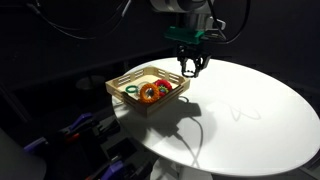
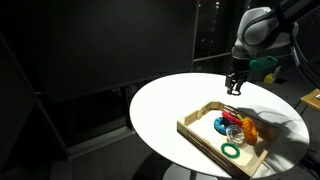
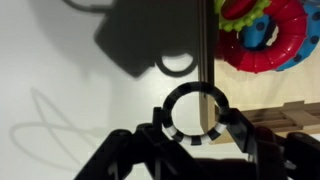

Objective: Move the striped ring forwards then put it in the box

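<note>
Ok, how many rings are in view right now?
7: the striped ring in the tool beside the box; green ring, blue ring, orange ring, red ring, clear ring and lime-green-and-red ring inside the box. More may be hidden in the pile.

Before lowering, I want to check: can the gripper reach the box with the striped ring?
Probably yes: the gripper, shut on the striped ring, hangs raised just beside the box, whose top is open; nothing stands between them.

box on table | striped ring in end effector, beside box
</note>
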Controlling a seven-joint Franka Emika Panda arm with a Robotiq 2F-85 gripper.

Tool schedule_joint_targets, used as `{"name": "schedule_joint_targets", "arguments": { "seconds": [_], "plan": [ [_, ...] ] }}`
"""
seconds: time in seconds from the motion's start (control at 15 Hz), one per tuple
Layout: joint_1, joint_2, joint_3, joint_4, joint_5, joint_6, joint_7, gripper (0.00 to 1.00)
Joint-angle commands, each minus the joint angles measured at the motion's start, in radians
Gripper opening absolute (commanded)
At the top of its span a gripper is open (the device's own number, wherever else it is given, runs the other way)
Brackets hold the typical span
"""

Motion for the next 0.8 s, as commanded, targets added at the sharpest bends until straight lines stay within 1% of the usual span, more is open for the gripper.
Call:
{"name": "schedule_joint_targets", "arguments": {
  "seconds": [0.0, 0.4, 0.73],
  "plan": [
    [0.005, -0.103, 0.017, -0.092, -0.003, -0.031, -0.024, 0.41],
    [0.028, -0.173, 0.049, -0.197, 0.002, -0.012, -0.055, 0.41],
    [0.053, -0.160, 0.077, -0.244, 0.002, 0.013, -0.080, 0.41]
  ]
}}
